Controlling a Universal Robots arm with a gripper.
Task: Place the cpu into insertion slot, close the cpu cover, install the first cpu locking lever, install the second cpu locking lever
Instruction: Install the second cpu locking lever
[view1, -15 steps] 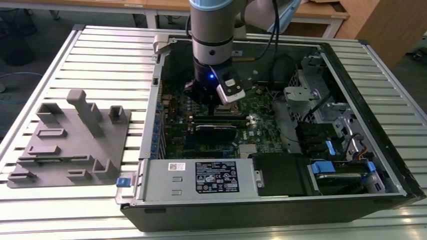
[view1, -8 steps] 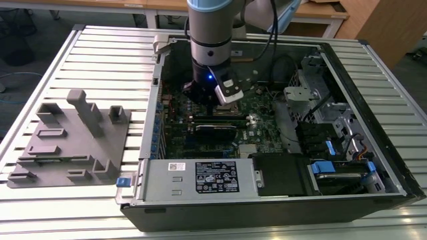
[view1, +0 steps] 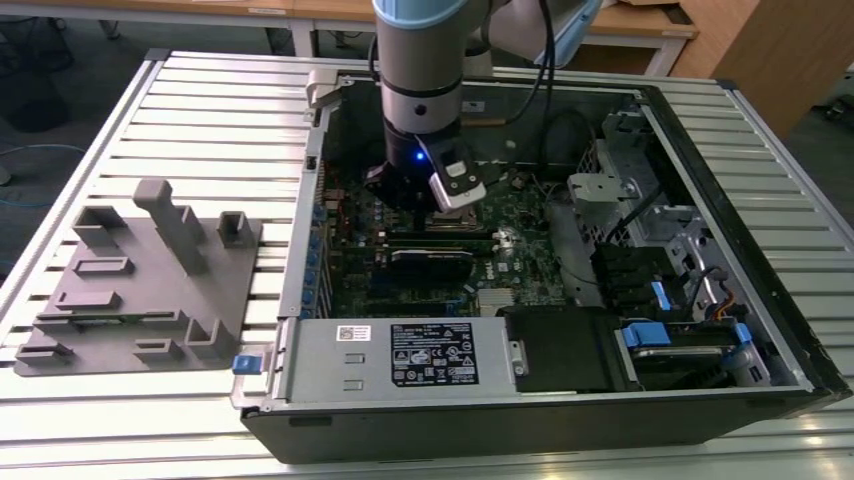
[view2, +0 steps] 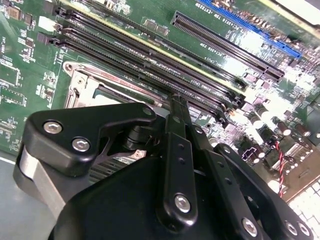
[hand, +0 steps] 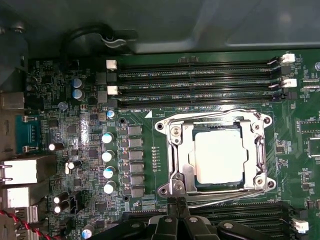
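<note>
In the first wrist view the cpu (hand: 220, 155) lies flat in the insertion slot (hand: 164, 190), its pale silver top showing. The cpu cover (hand: 182, 150) lies down over it, framing the chip through its cut-out. One thin wire lever (hand: 210, 113) runs along the socket edge beside the memory slots, and another (hand: 225, 199) along the opposite edge. My gripper (hand: 178, 201) is shut, its black fingertips pressed together right at that second edge, beside the lever's end. I cannot tell whether they touch the wire. In the second wrist view the gripper (view2: 176, 100) hangs just past the socket frame (view2: 82, 85). The exterior view shows the gripper (view1: 424, 215) low inside the case.
Long black memory slots (hand: 200, 75) flank the socket on two sides. Upright capacitors (hand: 107, 155) stand beside it. In the exterior view the power supply box (view1: 400, 355) and drive cage (view1: 667, 330) crowd the open case, and a grey fixture (view1: 147, 280) sits on the slatted table.
</note>
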